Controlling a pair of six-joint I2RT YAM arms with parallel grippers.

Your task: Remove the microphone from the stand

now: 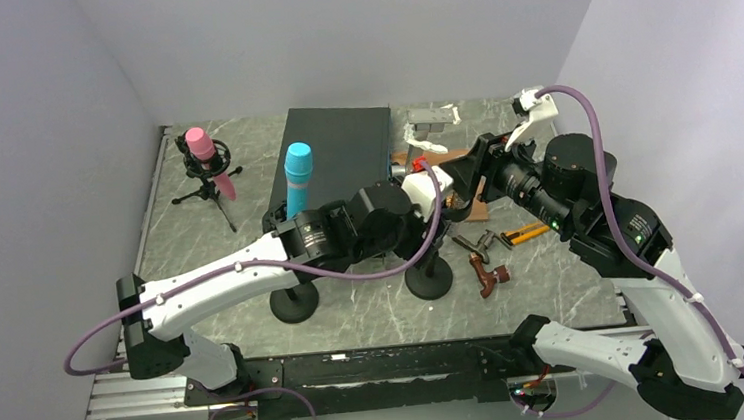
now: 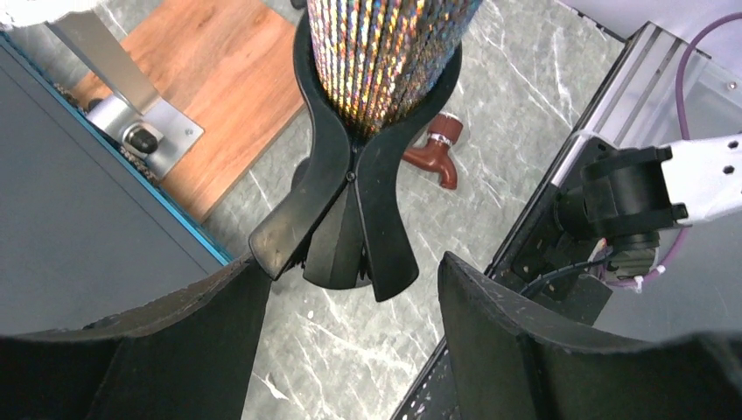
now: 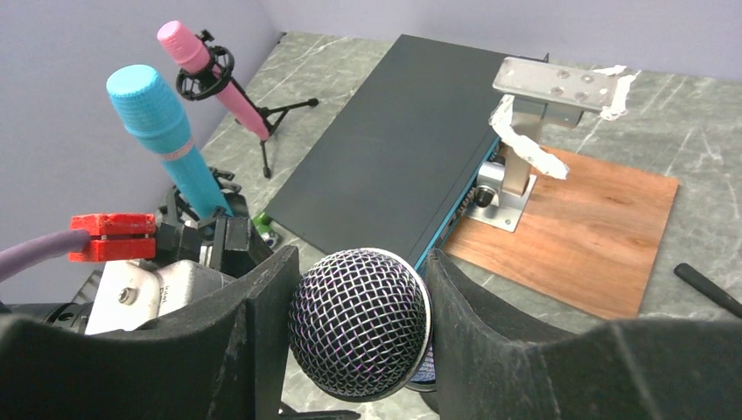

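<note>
Now | right gripper point(image 3: 359, 337): fingers pinch the microphone point(image 3: 360, 306) by its mesh head | left gripper point(image 2: 350, 284): fingers spread, one on each side of the clip point(image 2: 350, 201) levers, apart from them | microphone: glittery body seated in the clip on its stand point(image 1: 429, 282), near the wooden board point(image 3: 595, 236)

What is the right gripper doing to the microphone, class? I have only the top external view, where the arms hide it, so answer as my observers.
Observer: The right gripper is shut on the microphone, clamping its mesh head from both sides.
Operator: Is the stand's clip on it?
Observer: Yes. The left wrist view shows the black clip gripping the glittery body.
Operator: And the left gripper?
Observer: The left gripper is open, flanking the clip's levers.
</note>
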